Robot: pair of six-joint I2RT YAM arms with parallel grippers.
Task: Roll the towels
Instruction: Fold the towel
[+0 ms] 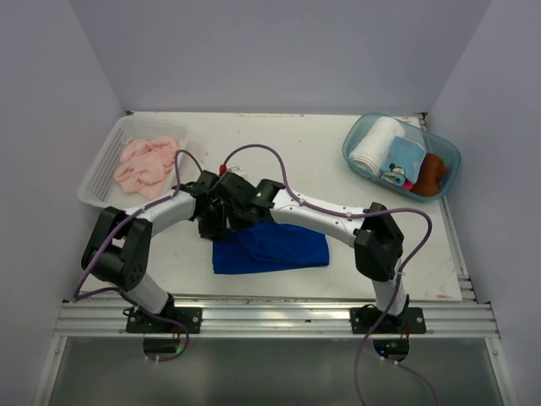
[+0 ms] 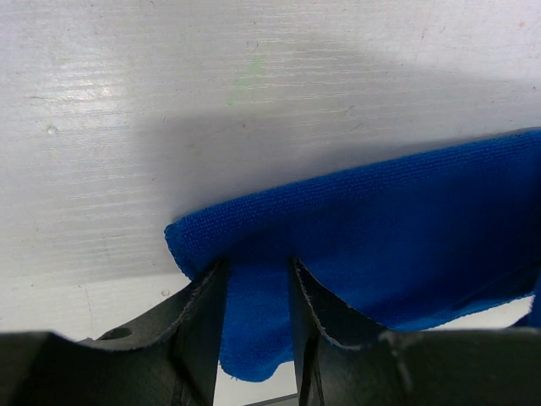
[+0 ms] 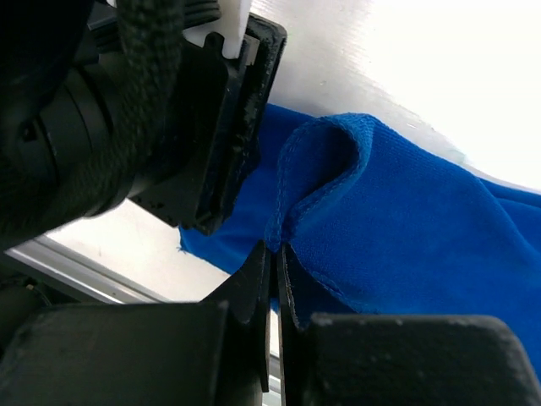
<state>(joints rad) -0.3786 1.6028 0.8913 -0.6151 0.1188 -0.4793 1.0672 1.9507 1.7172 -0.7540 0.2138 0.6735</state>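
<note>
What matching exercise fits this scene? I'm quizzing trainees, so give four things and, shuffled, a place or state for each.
1 blue towel
2 pink towel
3 white towel
4 right pincer

A in the white basket
B shut on the blue towel's hem
C in the clear tub
D on the table, front middle

Pairs: 1-D, 2-A, 3-C, 4-B

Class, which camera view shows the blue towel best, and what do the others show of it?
The top view: the blue towel shows almost whole, only its far edge under the arms. The left wrist view shows a corner and a long edge, the right wrist view a pinched hem.
</note>
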